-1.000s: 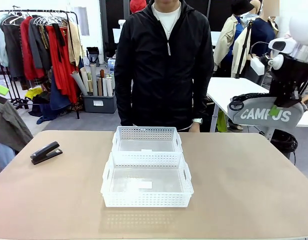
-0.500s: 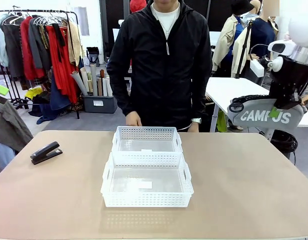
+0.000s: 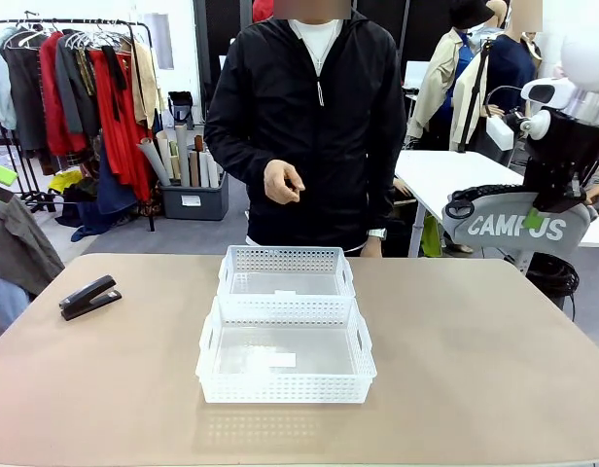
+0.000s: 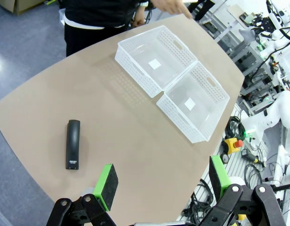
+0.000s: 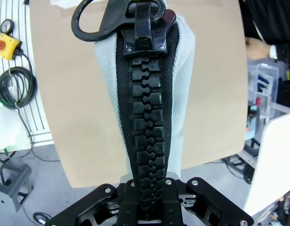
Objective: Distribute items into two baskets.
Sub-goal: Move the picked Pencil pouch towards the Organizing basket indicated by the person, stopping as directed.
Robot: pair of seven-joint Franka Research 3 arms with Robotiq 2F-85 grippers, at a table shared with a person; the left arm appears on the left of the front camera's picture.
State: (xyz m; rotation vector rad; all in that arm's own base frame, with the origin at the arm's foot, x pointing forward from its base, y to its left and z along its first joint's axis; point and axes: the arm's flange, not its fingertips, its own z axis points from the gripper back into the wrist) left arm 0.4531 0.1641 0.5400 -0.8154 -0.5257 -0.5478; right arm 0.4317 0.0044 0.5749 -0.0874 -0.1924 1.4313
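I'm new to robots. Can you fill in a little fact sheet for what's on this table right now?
Right gripper: shut on the grey pouch, held in the air
Left gripper: open, high above the table
Stapler: lying on the table's left side
Baskets: near basket and far basket, touching, both empty
Person's hand: raised, away from the baskets

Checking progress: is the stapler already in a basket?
No, the stapler lies on the table, left of both baskets.

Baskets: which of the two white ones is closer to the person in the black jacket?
The far basket, by the edge of the table where the person stands. The other basket sits on the robot's side of it.
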